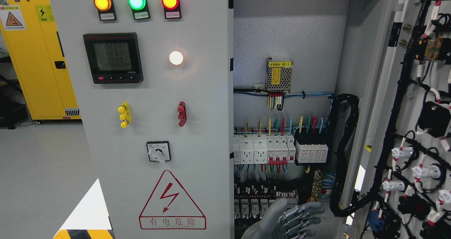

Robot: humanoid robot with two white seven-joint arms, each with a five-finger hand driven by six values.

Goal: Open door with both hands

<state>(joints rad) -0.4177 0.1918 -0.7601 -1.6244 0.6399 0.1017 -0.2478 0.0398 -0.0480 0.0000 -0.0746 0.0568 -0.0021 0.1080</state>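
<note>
The cabinet's left door is a grey panel with four lamps, a meter and a rotary switch, and it stands closed. The right door is swung wide to the right, its wired inner face showing. Between them the cabinet interior lies exposed with breakers and coloured wires. My left hand, grey and mechanical, comes up at the bottom edge near the middle, slanting up to the right. Its fingers are stretched out toward the open door and hold nothing. It sits low in the opening, apart from the door edge.
A black cable chain loops down the cabinet's right inner side near the hand. A yellow storage cabinet stands at the far left on the grey floor. A black-and-yellow striped marker shows at the lower left.
</note>
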